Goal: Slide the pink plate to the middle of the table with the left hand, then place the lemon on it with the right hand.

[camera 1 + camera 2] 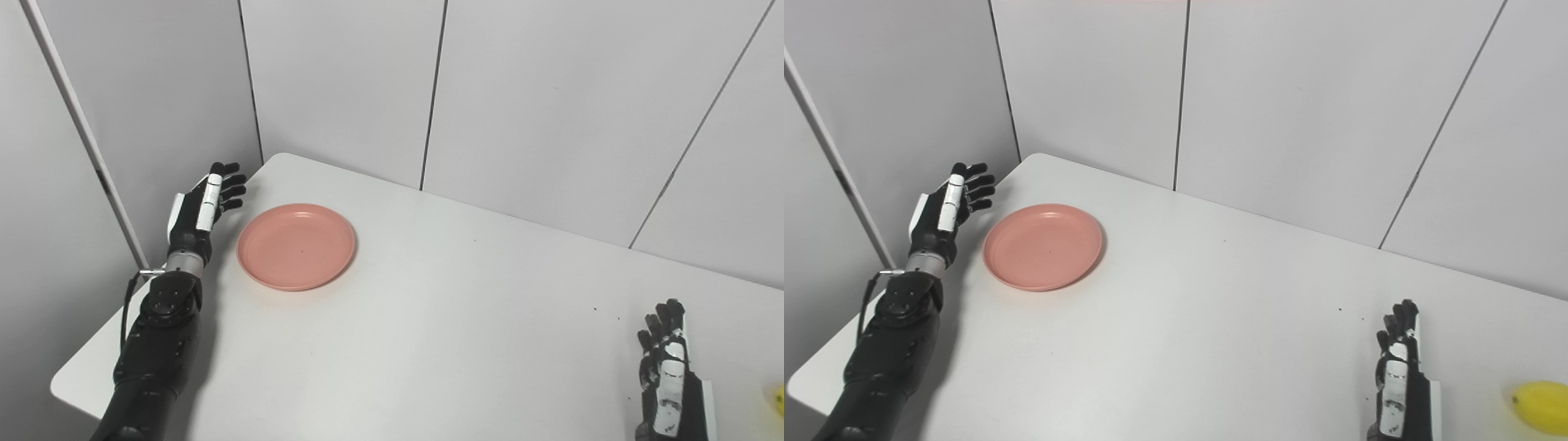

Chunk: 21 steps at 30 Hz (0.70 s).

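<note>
The left hand (pixel 205 208) hangs beside the pink plate (pixel 296 246), fingers spread, holding nothing — the right hand (pixel 1399 380) rests empty too, fingers loosely extended, near the lemon (pixel 1541 399).

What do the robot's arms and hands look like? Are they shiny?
Both are mostly black. The left hand has black fingers with white plates on the back, a silver metal ring at the wrist, and a thin black cable looping beside a chunky, slightly glossy black forearm. The right hand is black too, with white plates and a white edge.
</note>
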Motion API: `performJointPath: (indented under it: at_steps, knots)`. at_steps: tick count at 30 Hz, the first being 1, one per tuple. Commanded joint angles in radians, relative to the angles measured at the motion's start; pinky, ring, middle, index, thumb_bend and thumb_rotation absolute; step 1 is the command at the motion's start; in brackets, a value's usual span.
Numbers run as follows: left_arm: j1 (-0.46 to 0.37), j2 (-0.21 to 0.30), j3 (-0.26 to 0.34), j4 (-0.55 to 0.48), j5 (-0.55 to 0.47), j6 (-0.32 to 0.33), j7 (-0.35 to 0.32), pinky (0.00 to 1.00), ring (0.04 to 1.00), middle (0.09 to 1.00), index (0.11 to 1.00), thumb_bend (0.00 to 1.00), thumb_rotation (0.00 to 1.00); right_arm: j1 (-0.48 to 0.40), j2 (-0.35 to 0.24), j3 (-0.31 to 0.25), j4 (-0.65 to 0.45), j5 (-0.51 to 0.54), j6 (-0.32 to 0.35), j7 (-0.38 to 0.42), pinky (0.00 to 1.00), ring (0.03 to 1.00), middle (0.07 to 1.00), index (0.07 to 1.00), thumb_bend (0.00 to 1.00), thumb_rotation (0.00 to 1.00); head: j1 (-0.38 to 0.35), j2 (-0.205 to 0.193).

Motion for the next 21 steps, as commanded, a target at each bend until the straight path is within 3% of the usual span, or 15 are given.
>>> performJointPath:
  at_steps: [1,8,13,18,21]
  knots:
    - [-0.043,0.016,-0.002,-0.005,-0.014,-0.044,-0.018,0.75,0.771,0.777,0.769,0.72,1.00,0.016,-0.002,-0.008,0.022,0.004,-0.016,0.002,1.00,1.000,0.999,1.000,0.65,1.00,0.000,0.000]
    - [-0.044,-0.018,-0.014,0.032,-0.042,-0.064,-0.049,0.75,0.772,0.775,0.770,0.72,1.00,0.014,-0.002,-0.009,0.010,-0.004,-0.005,-0.007,1.00,1.000,0.993,0.995,0.65,1.00,-0.004,0.003]
    - [-0.048,-0.030,-0.025,0.064,-0.045,-0.083,-0.061,0.80,0.787,0.785,0.773,0.76,1.00,0.013,-0.002,-0.010,0.001,-0.003,0.006,-0.008,1.00,1.000,0.993,0.994,0.64,1.00,-0.004,0.003]
    - [-0.049,-0.043,-0.031,0.086,-0.057,-0.110,-0.090,0.78,0.798,0.800,0.788,0.72,1.00,0.008,-0.005,-0.011,0.011,0.003,-0.004,-0.003,1.00,1.000,0.996,0.997,0.65,1.00,-0.004,0.005]
    - [-0.050,-0.051,-0.034,0.109,-0.068,-0.133,-0.112,0.78,0.802,0.796,0.780,0.74,1.00,0.009,-0.004,-0.010,0.005,0.000,0.001,-0.005,1.00,1.000,0.994,0.996,0.66,1.00,-0.012,0.010]
